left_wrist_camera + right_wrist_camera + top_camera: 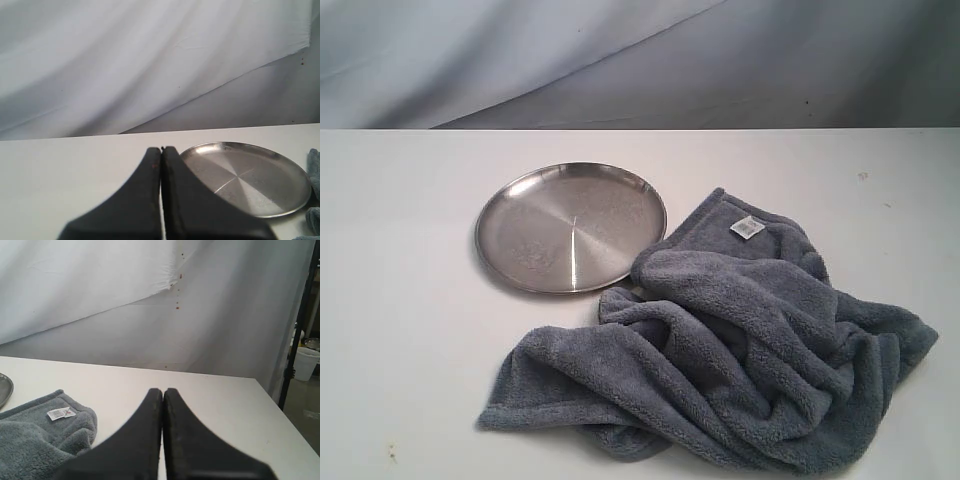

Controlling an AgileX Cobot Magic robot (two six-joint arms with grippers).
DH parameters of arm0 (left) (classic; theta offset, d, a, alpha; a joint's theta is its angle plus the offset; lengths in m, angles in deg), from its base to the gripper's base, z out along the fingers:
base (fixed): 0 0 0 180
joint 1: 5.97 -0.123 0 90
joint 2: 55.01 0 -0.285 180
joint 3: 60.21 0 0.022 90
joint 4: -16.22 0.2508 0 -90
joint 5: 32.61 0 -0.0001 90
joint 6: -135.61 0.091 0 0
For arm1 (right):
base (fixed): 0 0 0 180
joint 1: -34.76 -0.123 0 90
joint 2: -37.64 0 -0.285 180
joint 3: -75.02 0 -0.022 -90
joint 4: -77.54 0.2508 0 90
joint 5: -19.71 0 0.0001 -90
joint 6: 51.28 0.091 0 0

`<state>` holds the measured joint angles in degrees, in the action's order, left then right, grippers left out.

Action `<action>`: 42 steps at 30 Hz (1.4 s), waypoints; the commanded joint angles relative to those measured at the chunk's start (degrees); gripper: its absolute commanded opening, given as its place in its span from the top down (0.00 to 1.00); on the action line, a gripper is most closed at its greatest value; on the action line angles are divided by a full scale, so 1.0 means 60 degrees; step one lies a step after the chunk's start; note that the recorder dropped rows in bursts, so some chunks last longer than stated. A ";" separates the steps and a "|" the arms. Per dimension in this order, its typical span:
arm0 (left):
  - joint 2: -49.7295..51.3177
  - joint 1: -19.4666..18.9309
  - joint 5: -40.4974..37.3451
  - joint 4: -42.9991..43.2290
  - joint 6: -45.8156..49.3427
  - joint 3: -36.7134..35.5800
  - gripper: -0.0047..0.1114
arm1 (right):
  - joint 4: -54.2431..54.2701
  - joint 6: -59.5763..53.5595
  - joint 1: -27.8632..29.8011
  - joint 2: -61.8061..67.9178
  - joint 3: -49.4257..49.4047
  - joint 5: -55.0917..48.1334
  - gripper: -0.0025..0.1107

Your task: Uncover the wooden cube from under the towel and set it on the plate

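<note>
The grey-blue fleece towel lies crumpled on the white table, right of centre, its white label near the far edge. The wooden cube is hidden; no part of it shows. The silver plate sits bare just left of the towel, their edges almost touching. Neither arm shows in the exterior view. My left gripper is shut with nothing in it, the plate beyond and beside its tips. My right gripper is shut and empty too, with the towel and its label off to one side.
A white cloth backdrop hangs behind the table. In the right wrist view the table's edge drops away, with a black stand and a white bucket beyond it.
</note>
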<state>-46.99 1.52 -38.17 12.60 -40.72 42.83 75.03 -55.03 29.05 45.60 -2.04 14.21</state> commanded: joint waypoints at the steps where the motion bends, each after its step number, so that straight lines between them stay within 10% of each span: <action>1: -0.0040 -0.0021 0.0103 -0.0023 -0.0021 -0.0042 0.96 | -0.0044 -0.0045 0.0088 -0.0028 -0.0025 0.0017 0.98; 29: -0.0040 -0.0021 0.0103 -0.0023 -0.0021 -0.0042 0.96 | -0.0021 -0.0045 0.0088 -0.0028 -0.0025 0.0070 0.98; 42: -0.0040 -0.0021 0.0103 -0.0023 -0.0021 -0.0042 0.96 | 0.3969 0.0296 0.0088 -0.0028 -0.0025 0.4488 0.98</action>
<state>-46.99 1.52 -38.17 12.60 -40.72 42.83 97.57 -54.64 29.05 45.60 -2.04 40.05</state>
